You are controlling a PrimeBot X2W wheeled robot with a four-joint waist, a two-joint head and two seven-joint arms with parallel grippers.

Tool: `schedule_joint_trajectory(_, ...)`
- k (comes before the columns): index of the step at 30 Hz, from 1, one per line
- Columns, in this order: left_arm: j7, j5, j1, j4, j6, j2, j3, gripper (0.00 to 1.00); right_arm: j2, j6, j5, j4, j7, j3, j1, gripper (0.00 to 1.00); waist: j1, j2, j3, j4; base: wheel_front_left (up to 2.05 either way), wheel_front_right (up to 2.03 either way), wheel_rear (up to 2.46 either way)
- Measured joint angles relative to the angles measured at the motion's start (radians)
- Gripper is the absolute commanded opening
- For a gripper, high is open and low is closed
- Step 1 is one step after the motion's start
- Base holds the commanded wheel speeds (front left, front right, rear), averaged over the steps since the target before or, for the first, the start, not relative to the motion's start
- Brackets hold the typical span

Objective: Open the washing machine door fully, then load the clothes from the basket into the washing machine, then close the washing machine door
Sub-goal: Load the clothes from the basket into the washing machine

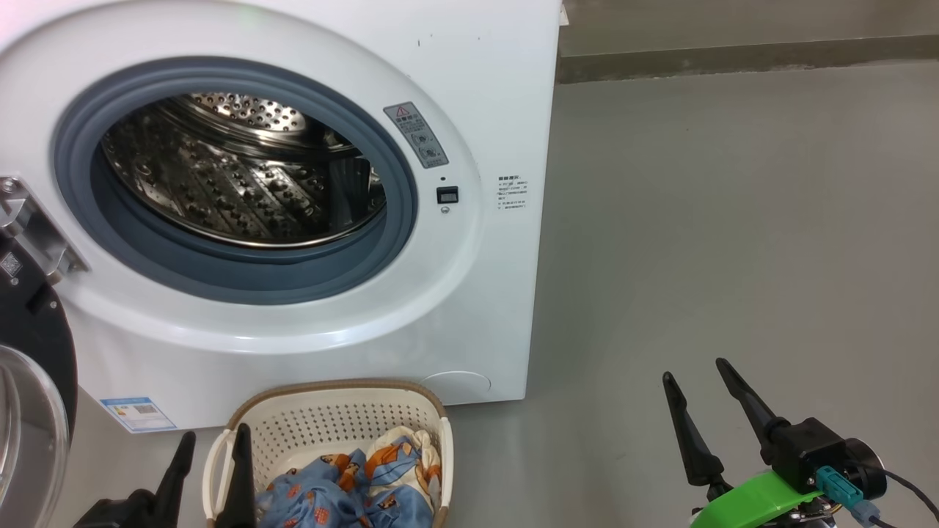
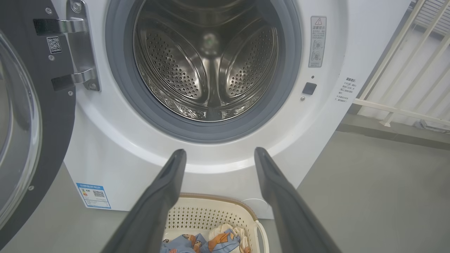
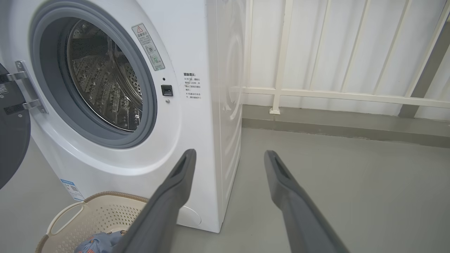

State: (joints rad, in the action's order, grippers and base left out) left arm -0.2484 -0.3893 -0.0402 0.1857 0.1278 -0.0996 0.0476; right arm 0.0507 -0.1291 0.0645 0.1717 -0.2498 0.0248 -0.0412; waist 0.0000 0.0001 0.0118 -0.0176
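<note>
The washing machine [image 1: 484, 88] stands on the grey floor [image 1: 733, 220]. The washing machine door [image 1: 37, 330] is swung open to the left of it and hangs on its metal hinge [image 2: 82, 45]. The steel drum [image 1: 242, 183] is bare inside the grey-blue seal ring [image 1: 396, 220].

The basket [image 1: 330, 418] sits on the floor just in front of the machine, below the round opening. The clothes [image 1: 345, 484] lie in it: a crumpled blue cloth with orange figures and some cream cloth.

The left gripper [image 1: 214, 440] is at the left end of the basket. Its jaws stand wide apart and hold nothing. In the head view one finger [image 1: 240, 477] crosses the basket's white handle; I cannot tell if it touches it. In the left wrist view the jaws point at the machine front, above the basket.

The right gripper [image 1: 695, 370] hangs over bare floor to the right of the machine, well apart from the basket. Its jaws are also spread wide and are empty.
</note>
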Motion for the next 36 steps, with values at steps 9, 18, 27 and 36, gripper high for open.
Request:
schedule_joint_trajectory(9,0.000,0.007,0.000,0.002,0.000,0.000,0.002,1.00,0.000,0.000,0.000,0.000,0.000,0.000,0.000,1.00,0.0000,0.0000,-0.001,0.001,0.00,0.00,0.00)
schedule_joint_trajectory(18,0.000,0.007,0.000,0.002,0.000,0.000,0.008,1.00,0.000,0.000,0.000,0.000,0.000,0.001,0.000,1.00,0.0000,0.0000,-0.006,0.003,0.00,0.00,0.00)
schedule_joint_trajectory(27,0.000,0.007,0.002,0.029,0.000,0.000,0.026,1.00,0.000,0.000,-0.003,0.000,0.000,-0.001,0.000,1.00,0.0000,0.0000,-0.038,0.006,0.00,0.00,0.00)
schedule_joint_trajectory(36,-0.006,0.002,0.070,0.159,0.000,-0.004,0.064,1.00,0.000,0.000,-0.035,-0.001,0.000,-0.027,-0.015,1.00,0.0000,0.0000,-0.133,0.018,0.00,0.00,0.00)
